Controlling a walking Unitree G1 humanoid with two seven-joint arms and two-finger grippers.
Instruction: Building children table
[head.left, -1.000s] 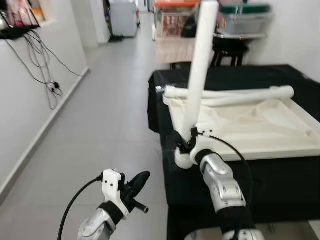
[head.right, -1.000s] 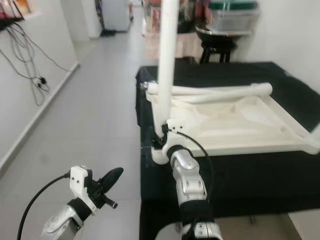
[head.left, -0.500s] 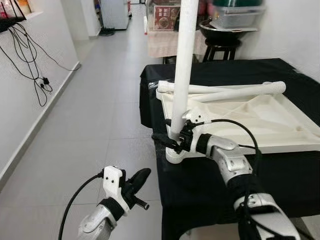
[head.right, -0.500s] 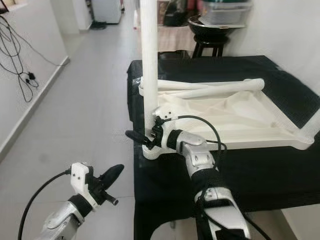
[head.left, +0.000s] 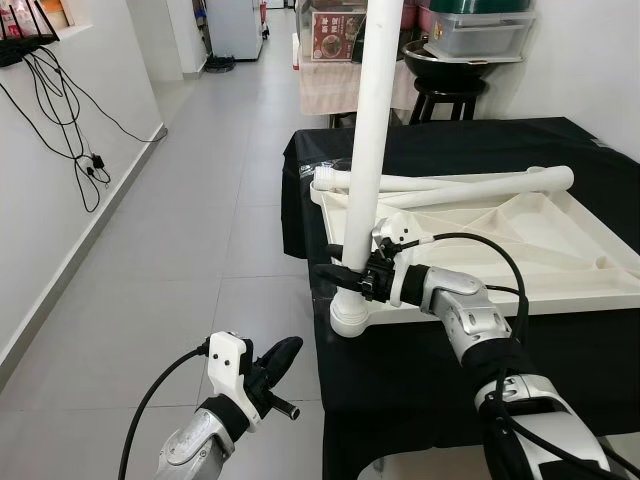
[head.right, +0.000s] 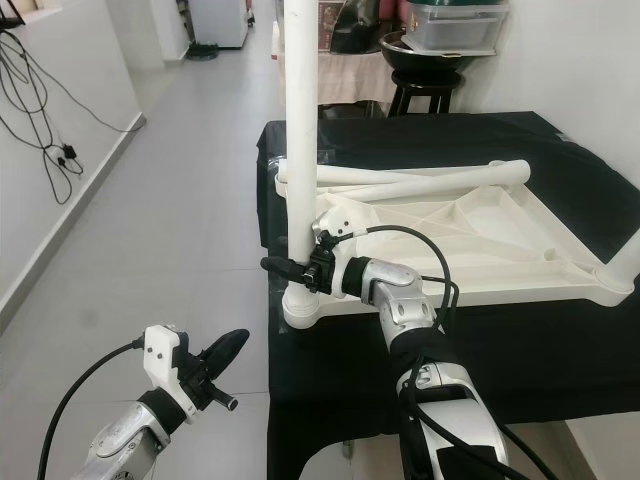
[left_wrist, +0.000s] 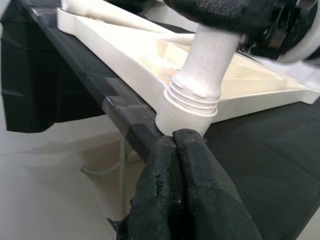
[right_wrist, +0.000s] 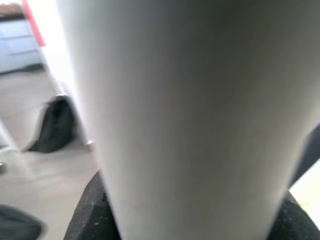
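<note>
A white plastic table top (head.left: 520, 250) lies upside down on a black-covered table (head.left: 420, 370). A long white leg (head.left: 365, 150) stands nearly upright in the socket (head.left: 350, 318) at its near left corner. My right gripper (head.left: 345, 272) is shut on this leg just above the socket; the right wrist view shows the leg (right_wrist: 190, 110) between the fingers. In the left wrist view the leg's threaded end (left_wrist: 192, 95) sits above the socket. Two loose legs (head.left: 450, 185) lie along the top's far edge. My left gripper (head.left: 280, 355) hangs low over the floor, shut and holding nothing.
Grey tiled floor (head.left: 200, 240) runs down a corridor to my left, past a white wall with hanging cables (head.left: 60, 110). Beyond the black table stand a dark stool (head.left: 445, 95) and stacked plastic boxes (head.left: 475, 30). Another white leg (head.right: 625, 262) rises at the top's right corner.
The camera has shifted. The leg leaned right a second ago and now stands closer to upright. My right wrist has swung round and grips it from the side. The left gripper has kept its pose.
</note>
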